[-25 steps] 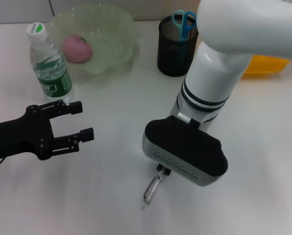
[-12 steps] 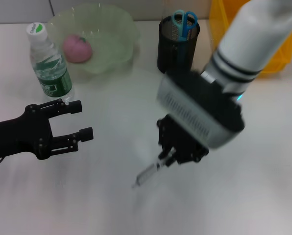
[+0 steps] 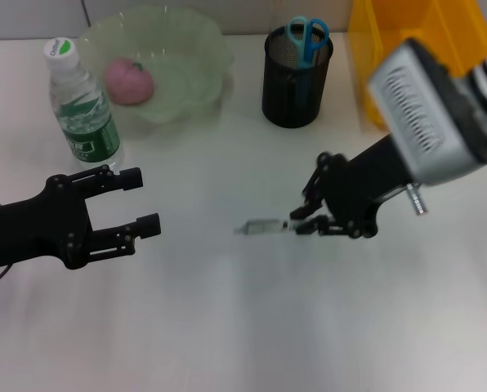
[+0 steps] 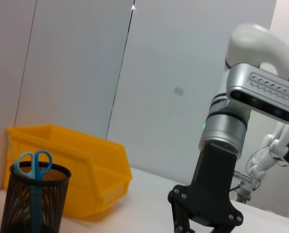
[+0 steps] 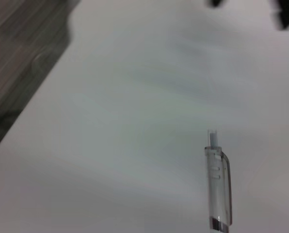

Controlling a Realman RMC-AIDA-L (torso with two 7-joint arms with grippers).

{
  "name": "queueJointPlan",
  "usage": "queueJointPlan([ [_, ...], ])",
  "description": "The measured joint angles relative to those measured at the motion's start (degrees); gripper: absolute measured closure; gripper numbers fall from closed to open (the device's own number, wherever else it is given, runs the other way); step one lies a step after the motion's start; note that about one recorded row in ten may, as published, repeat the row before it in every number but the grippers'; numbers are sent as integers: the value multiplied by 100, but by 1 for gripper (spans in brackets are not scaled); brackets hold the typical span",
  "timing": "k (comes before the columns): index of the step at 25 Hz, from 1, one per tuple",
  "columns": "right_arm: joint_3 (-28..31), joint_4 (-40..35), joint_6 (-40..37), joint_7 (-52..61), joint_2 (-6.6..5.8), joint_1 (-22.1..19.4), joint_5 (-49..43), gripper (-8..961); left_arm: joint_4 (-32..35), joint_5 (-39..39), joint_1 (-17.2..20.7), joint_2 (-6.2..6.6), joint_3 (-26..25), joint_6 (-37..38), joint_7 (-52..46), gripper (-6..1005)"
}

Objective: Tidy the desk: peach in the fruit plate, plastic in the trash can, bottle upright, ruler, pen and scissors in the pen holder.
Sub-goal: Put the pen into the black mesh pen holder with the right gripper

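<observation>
A white desk (image 3: 227,327) fills the head view. At the upper right of the frame stands a yellow trash can (image 3: 407,41), partly hidden by the right arm. At the upper left sits a pale green fruit plate (image 3: 186,41) with the pink peach (image 3: 129,80) lying inside it. Just left of the plate, a clear water bottle (image 3: 80,102) with a green label stands upright. At the upper centre is a black mesh pen holder (image 3: 295,77), with blue-handled scissors (image 3: 307,37) standing in it, handles up.

The right gripper (image 3: 309,222) sits right of centre, reaching in from the upper right, and its black fingers pinch one end of a clear pen (image 3: 264,226). The pen lies nearly level, pointing toward the left of the frame, at the middle of the desk and well apart from the pen holder. The right wrist view shows the same pen (image 5: 218,187) over the white surface.

The left gripper (image 3: 137,204) is at the left edge, over bare desk below the bottle, its two fingers spread apart and holding nothing.
</observation>
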Motion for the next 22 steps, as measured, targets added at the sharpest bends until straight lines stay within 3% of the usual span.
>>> queueJointPlan([
  [8,862,166,42,-481,2,-994,1449,846,6,-5,-24,-202,-28,41,120,223],
  [13,1178,675,115,-932,7,-1292,2553,846,-4,-11,-21,-279,-35,41,258,223],
  [16,1335,931,195,-1120,9,-1340,2856,846,-30,-54,-21,-344,-38,44,350,223],
  [18,1436,1225,351,-1242,24,-1354,3146,844,-33,-257,11,-464,-44,-1,455,223],
  [22,1430,2027,732,-1857,31,-1314,4085,839,-144,-407,23,-511,-46,-59,619,223],
])
